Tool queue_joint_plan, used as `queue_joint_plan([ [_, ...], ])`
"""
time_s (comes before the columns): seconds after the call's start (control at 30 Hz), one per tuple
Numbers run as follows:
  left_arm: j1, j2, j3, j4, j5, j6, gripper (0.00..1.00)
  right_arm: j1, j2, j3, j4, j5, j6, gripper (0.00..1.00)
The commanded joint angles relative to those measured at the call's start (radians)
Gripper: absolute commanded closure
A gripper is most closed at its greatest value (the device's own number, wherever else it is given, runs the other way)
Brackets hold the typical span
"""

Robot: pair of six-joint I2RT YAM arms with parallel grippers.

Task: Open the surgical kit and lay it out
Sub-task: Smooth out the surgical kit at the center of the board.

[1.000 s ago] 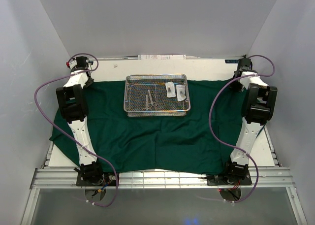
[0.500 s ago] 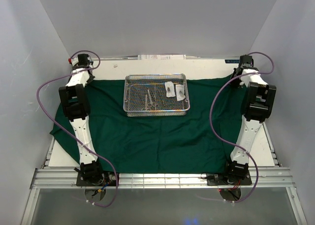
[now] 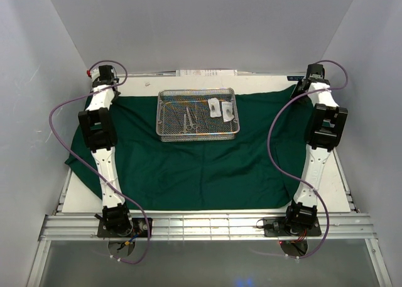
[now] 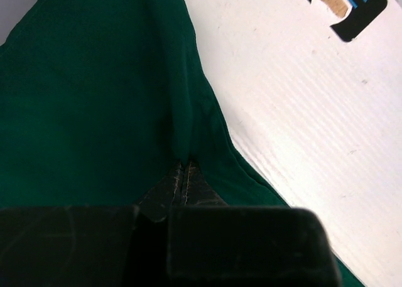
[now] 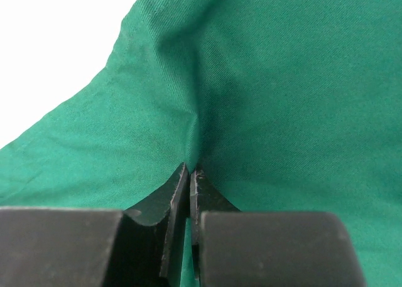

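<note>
The surgical kit lies open: its dark green cloth point(image 3: 201, 167) is spread over the table. The silver wire-mesh tray point(image 3: 164, 131) stands on the cloth's far middle. In it lie slim metal instruments point(image 3: 188, 119) and two small clear packets point(image 3: 215, 108) point(image 3: 227, 112). My left gripper point(image 3: 113, 97) is at the cloth's far left corner, shut on a pinched fold of cloth point(image 4: 182, 124); its fingertips point(image 4: 190, 174) meet. At the far right corner my right gripper point(image 3: 300, 89) is likewise shut on a fold of cloth point(image 5: 201, 111), which runs up from its fingertips point(image 5: 181, 174).
Bare white tabletop point(image 3: 81, 196) shows around the cloth. A black label point(image 4: 345, 4) is stuck on the table near the left gripper. White paper point(image 3: 207, 72) lies at the back wall. Grey walls enclose three sides; an aluminium rail point(image 3: 207, 227) runs along the front.
Both grippers have shut on the cloth's far corners and moved toward the back wall. The cloth and tray slid back with them, and the cloth's near edge left the front rail.
</note>
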Motion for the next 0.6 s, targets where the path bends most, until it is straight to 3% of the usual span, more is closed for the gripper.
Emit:
queue_joint_plan([
  [0.0, 0.036, 0.095, -0.022, -0.044, 0.021, -0.02, 1.0, -0.047, 0.084, 0.06, -0.009, -0.01, -0.008, 0.92],
  [0.4, 0.037, 0.098, -0.009, -0.007, 0.076, -0.03, 0.98, -0.069, 0.133, 0.162, 0.076, -0.102, 0.005, 0.92],
  [0.43, 0.036, 0.095, -0.007, -0.007, 0.079, -0.032, 0.95, -0.069, 0.134, 0.165, 0.078, -0.104, 0.005, 0.92],
  [0.47, 0.036, 0.089, -0.007, -0.006, 0.084, -0.033, 0.89, -0.069, 0.13, 0.168, 0.078, -0.105, 0.005, 0.85],
  [0.5, 0.037, 0.071, -0.013, -0.007, 0.089, -0.033, 0.71, -0.07, 0.124, 0.166, 0.078, -0.107, 0.003, 0.79],
  [0.53, 0.037, 0.057, -0.019, -0.007, 0.096, -0.036, 0.62, -0.069, 0.116, 0.162, 0.078, -0.11, 0.003, 0.74],
  [0.57, 0.037, 0.042, -0.027, -0.006, 0.096, -0.04, 0.52, -0.07, 0.092, 0.154, 0.086, -0.113, 0.003, 0.6],
])
